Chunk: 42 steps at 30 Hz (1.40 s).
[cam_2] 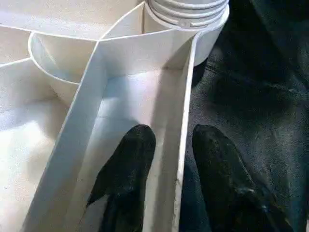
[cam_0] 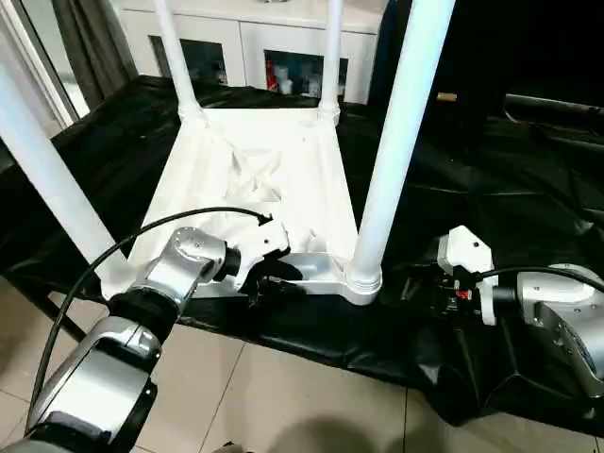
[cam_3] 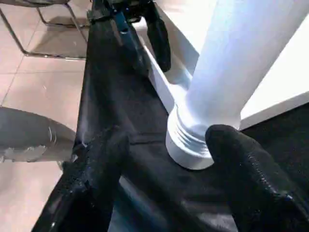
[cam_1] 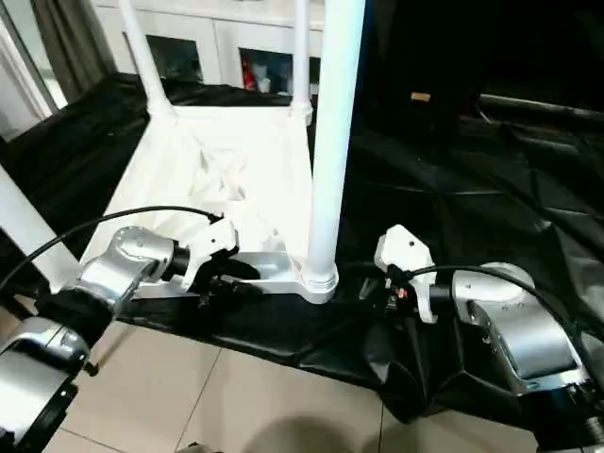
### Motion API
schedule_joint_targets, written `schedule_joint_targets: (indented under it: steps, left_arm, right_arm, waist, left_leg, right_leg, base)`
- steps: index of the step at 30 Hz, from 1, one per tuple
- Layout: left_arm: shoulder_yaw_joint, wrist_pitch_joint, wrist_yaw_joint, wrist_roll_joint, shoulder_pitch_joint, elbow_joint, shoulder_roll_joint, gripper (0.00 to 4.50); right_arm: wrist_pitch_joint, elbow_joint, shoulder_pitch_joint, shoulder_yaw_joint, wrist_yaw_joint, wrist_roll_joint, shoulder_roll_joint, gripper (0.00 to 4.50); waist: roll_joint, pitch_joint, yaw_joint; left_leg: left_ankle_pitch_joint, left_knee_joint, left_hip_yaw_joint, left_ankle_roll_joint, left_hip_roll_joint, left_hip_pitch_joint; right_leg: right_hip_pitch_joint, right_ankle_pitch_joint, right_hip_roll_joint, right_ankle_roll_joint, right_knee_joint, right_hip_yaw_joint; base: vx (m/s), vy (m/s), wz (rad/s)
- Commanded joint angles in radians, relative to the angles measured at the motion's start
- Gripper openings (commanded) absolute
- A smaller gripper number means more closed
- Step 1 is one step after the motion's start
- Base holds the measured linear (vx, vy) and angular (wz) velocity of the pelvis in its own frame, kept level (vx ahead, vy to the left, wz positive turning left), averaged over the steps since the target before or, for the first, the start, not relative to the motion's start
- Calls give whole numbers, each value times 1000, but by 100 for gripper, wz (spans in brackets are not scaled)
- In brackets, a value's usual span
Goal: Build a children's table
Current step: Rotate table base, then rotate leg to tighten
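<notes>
The children's table top [cam_0: 255,179] lies upside down on a black sheet, ribs facing up. Tapered white legs stand in its corner sockets: two at the far corners [cam_0: 175,57] [cam_0: 332,57], one near left [cam_0: 47,179] and one near right [cam_0: 401,123]. My left gripper [cam_0: 278,283] is at the top's near rim [cam_2: 186,96]. Its fingers straddle that thin wall, one inside [cam_2: 133,164] and one outside, with a small gap at the inner finger. My right gripper [cam_3: 171,140] stands open, close to the near-right leg's ringed socket [cam_3: 190,145], a finger toward each side of it without touching.
A white cabinet with glass doors [cam_0: 283,47] stands behind the table. The black sheet [cam_0: 491,189] spreads wide to the right and hangs over the front edge above a tiled floor [cam_0: 283,396]. A black cable [cam_0: 104,255] loops from my left forearm. Metal chair legs [cam_3: 43,19] stand on the floor.
</notes>
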Motion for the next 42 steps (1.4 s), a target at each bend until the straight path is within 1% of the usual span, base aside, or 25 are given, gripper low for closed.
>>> schedule_joint_targets:
  steps: [1, 2, 6, 7, 10, 14, 15, 16, 17, 18, 19, 20, 22, 23, 24, 25, 28, 30, 33, 36, 37, 38, 40, 41, 42]
  left_arm:
    - [8, -15, -5, 18, -12, 18, -3, 120]
    - [16, -18, -1, 15, -15, 26, -8, 108]
    - [34, -36, 1, 6, -27, 53, -20, 97]
    - [35, -44, 1, 6, -30, 61, -23, 74]
    - [38, -60, -2, 10, -35, 82, -30, 59]
    - [37, -76, -9, 17, -29, 93, -35, 21]
    - [38, -78, -13, 19, -26, 96, -36, 16]
    - [47, -77, -21, 12, -20, 91, -36, 12]
    - [47, -77, -21, 12, -20, 91, -36, 12]
    - [54, -73, -26, 4, -16, 84, -36, 3]
    - [59, -68, -33, -3, -10, 71, -33, 0]
    - [64, -65, -41, -9, -4, 59, -30, 0]
    - [74, -37, -67, -34, 32, -23, -18, 0]
    - [76, -30, -72, -40, 41, -44, -15, 0]
    - [79, -5, -80, -54, 67, -103, -9, 0]
    - [81, 12, -85, -60, 91, -152, -5, 0]
    - [80, 17, -83, -57, 107, -178, -4, 0]
    - [79, 26, -84, -53, 116, -191, -4, 0]
    - [75, 34, -80, -42, 124, -203, -3, 0]
    - [72, 50, -76, -37, 129, -225, 0, 0]
    - [72, 50, -76, -37, 129, -225, 0, 0]
    - [70, 56, -77, -34, 132, -234, 1, 0]
    - [69, 59, -77, -32, 133, -238, 2, 0]
    - [68, 60, -75, -28, 134, -237, 3, 0]
    - [67, 57, -73, -26, 134, -234, 3, 0]
  right_arm:
    - [7, -13, -1, 6, 0, 1, -8, 301]
    - [8, -12, -3, 7, -1, 1, -7, 301]
    - [11, -11, -10, 14, -7, 2, -2, 301]
    - [13, -11, -11, 15, -7, 2, -1, 301]
    - [13, -10, -11, 18, -10, -1, 3, 301]
    - [11, -9, -7, 17, -14, -2, 6, 301]
    - [6, -8, -5, 16, -16, -2, 8, 301]
    - [-24, -2, 1, 8, -37, -9, 20, 301]
    - [-24, -2, 1, 8, -37, -9, 20, 301]
    - [-50, 5, 5, -3, -58, -13, 33, 301]
    - [-60, 13, 9, -23, -84, -3, 55, 328]
    - [-67, 20, 14, -42, -109, 8, 75, 335]
    - [-86, 37, 43, -69, -157, 16, 110, 340]
    - [-94, 40, 51, -69, -163, 12, 114, 353]
    - [-107, 57, 68, -58, -185, -6, 124, 368]
    - [-122, 82, 76, -38, -215, -33, 138, 376]
    - [-142, 112, 66, -24, -257, -59, 165, 385]
    - [-151, 133, 49, -16, -280, -77, 193, 410]
    - [-156, 167, 16, -4, -290, -78, 226, 410]
    - [-170, 192, -2, -3, -291, -66, 244, 410]
    - [-170, 192, -2, -3, -291, -66, 244, 410]
    - [-178, 201, -8, 2, -284, -72, 248, 410]
    - [-184, 205, -9, 3, -283, -76, 250, 410]
    - [-189, 214, -11, 1, -282, -75, 254, 395]
    - [-190, 218, -12, 4, -278, -77, 253, 395]
  waist:
    - [-3, -69, 2]
    - [-5, -69, 1]
    - [-4, -71, 3]
    - [-2, -69, 4]
    - [-2, -68, 4]
    - [-2, -69, 4]
    - [-2, -68, 4]
    - [-7, -69, 3]
    - [-6, -69, 3]
    - [-7, -71, 1]
    - [-14, -71, 0]
    - [-11, -72, -1]
    - [-13, -72, 0]
    - [-12, -73, -1]
    - [-15, -72, -1]
    - [-13, -70, -1]
    - [-12, -69, -3]
    - [-9, -68, -6]
    - [-6, -68, -8]
    - [-4, -71, -8]
    - [-4, -72, -8]
    - [-11, -72, -8]
    - [-8, -71, -9]
    - [-9, -71, -8]
    - [-9, -71, -9]
  left_leg:
    - [-248, -63, -14, 39, 20, 11]
    - [-247, -63, -14, 39, 19, 10]
    - [-232, -62, -13, 45, 19, 11]
    - [-236, -62, -13, 45, 19, 11]
    - [-249, -63, -13, 42, 19, 11]
    - [-251, -63, -14, 40, 19, 12]
    - [-252, -64, -14, 40, 19, 11]
    - [-247, -64, -15, 41, 20, 10]
    - [-241, -64, -15, 40, 20, 9]
    - [-228, -64, -16, 40, 19, 6]
    - [-225, -63, -14, 42, 18, 6]
    - [-211, -62, -14, 47, 17, 5]
    - [-195, -63, -14, 56, 21, 6]
    - [-191, -64, -13, 54, 23, 7]
    - [-188, -65, -13, 56, 25, 8]
    - [-188, -64, -11, 58, 23, 7]
    - [-199, -64, -10, 53, 20, 7]
    - [-209, -66, -11, 47, 21, 7]
    - [-226, -67, -10, 39, 20, 11]
    - [-205, -66, -11, 42, 21, 9]
    - [-200, -65, -10, 43, 21, 10]
    - [-190, -64, -9, 50, 20, 9]
    - [-187, -63, -9, 53, 20, 7]
    - [-188, -63, -9, 55, 20, 8]
    - [-189, -63, -9, 55, 19, 8]
  right_leg:
    - [54, -213, -47, -223, -82, 37]
    - [55, -212, -47, -223, -82, 37]
    - [55, -188, -47, -230, -80, 37]
    - [55, -189, -47, -233, -80, 37]
    - [55, -207, -48, -229, -82, 37]
    - [56, -226, -49, -221, -84, 37]
    - [55, -229, -48, -220, -85, 37]
    - [57, -232, -49, -216, -84, 36]
    - [56, -227, -51, -216, -83, 37]
    - [57, -211, -51, -217, -80, 36]
    - [57, -205, -50, -217, -80, 36]
    - [57, -188, -52, -221, -78, 37]
    - [55, -171, -53, -231, -74, 38]
    - [55, -165, -53, -235, -73, 38]
    - [54, -157, -53, -241, -70, 38]
    - [52, -162, -52, -243, -73, 38]
    - [50, -189, -50, -233, -76, 37]
    - [49, -205, -51, -226, -77, 38]
    - [48, -216, -49, -217, -79, 39]
    - [51, -156, -48, -231, -72, 39]
    - [51, -142, -48, -236, -70, 40]
    - [53, -126, -47, -240, -68, 40]
    - [53, -131, -48, -240, -69, 39]
    - [53, -139, -49, -238, -69, 40]
    - [53, -144, -48, -236, -70, 40]
  base:
    - [0, 0, 0]
    - [0, 0, 0]
    - [0, 0, 0]
    - [0, 0, 0]
    - [0, 0, 0]
    - [0, 0, 0]
    - [0, 0, 0]
    - [0, 0, 0]
    - [0, 0, 0]
    - [0, 0, 0]
    - [0, 0, 0]
    - [0, 0, 0]
    - [0, 0, 0]
    - [0, 0, 0]
    - [0, 0, 0]
    - [0, 0, 0]
    - [0, 0, 0]
    - [0, 0, 0]
    - [0, 0, 0]
    - [0, 0, 0]
    - [0, 0, 0]
    - [0, 0, 0]
    - [0, 0, 0]
    - [0, 0, 0]
    - [0, 0, 0]
